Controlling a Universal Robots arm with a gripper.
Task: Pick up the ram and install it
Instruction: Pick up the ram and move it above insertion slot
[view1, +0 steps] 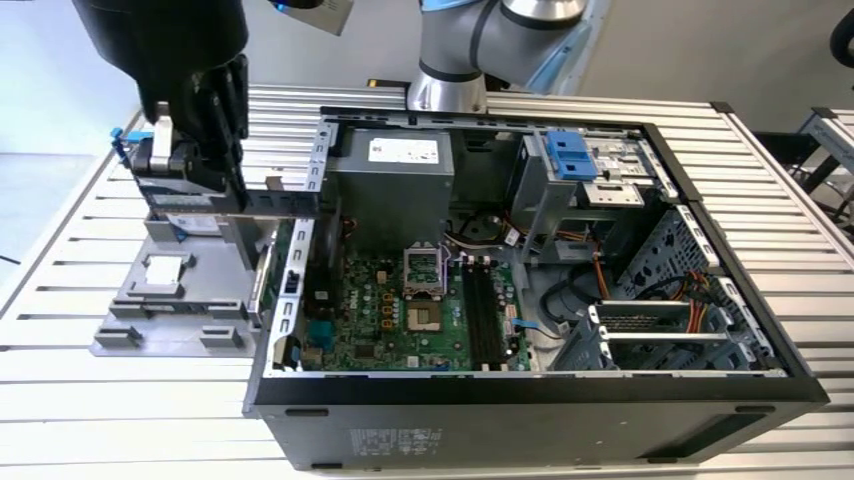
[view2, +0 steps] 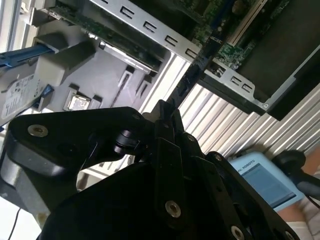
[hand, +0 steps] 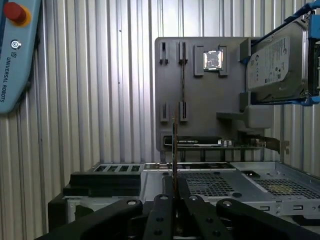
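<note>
The hand (hand: 174, 195) is clamped on the ram (hand: 174, 145). In the first wrist view the stick shows edge-on as a thin upright line between the two black fingers (hand: 162, 210), clear of the surface below. In the second wrist view the ram (view2: 191, 75) juts out from the fingertips as a dark narrow strip towards the metal rim of the open computer case (view1: 534, 392). In the exterior view the hand (view1: 214, 165) hangs over the grey fixture tray (view1: 160, 300), which lies on the slatted desk (view1: 134, 420) near the desk's edge on the exterior view's left, just beside the case. A hard drive in a blue frame (hand: 277, 65) stands on that tray. The green motherboard (view1: 387, 320) lies inside the case.
</note>
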